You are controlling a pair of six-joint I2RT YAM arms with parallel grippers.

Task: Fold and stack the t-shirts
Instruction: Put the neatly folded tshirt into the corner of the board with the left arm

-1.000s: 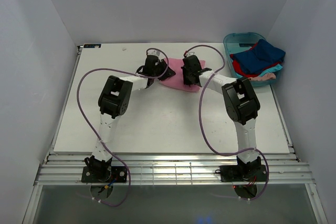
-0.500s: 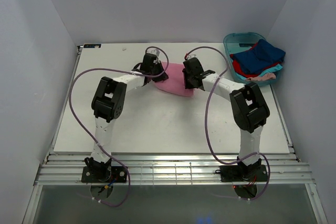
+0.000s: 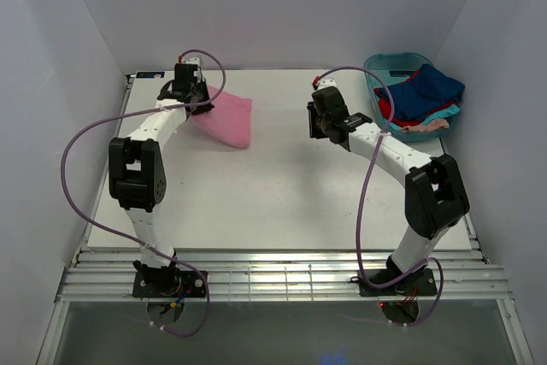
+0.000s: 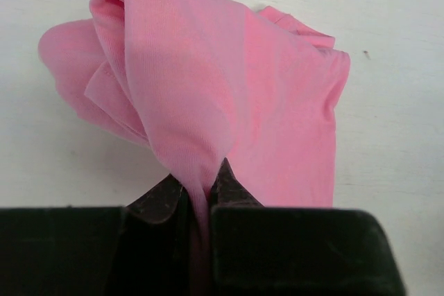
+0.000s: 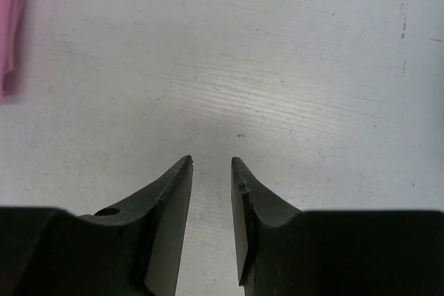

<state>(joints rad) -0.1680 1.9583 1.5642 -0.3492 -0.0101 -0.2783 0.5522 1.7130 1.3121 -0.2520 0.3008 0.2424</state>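
Note:
A pink t-shirt (image 3: 229,119) lies bunched on the table's far left, drawn up toward my left gripper (image 3: 195,98). In the left wrist view the left gripper (image 4: 202,175) is shut on a pinched fold of this pink t-shirt (image 4: 229,95). My right gripper (image 3: 325,130) hovers over bare table near the tub, and in the right wrist view the gripper (image 5: 211,161) is open with nothing between its fingers. An edge of the pink t-shirt (image 5: 15,25) shows at that view's far left. More t-shirts, dark blue (image 3: 430,85), red (image 3: 386,109) and turquoise (image 3: 438,115), are piled in the tub.
A teal plastic tub (image 3: 386,66) stands at the table's far right corner with the heap of shirts spilling over its rim. Purple cables loop above both arms. White walls close in the table (image 3: 273,194) on three sides.
The left gripper closed on the pink t-shirt and dragged it from the middle to the far left. The right gripper opened, let go of the shirt and rose.

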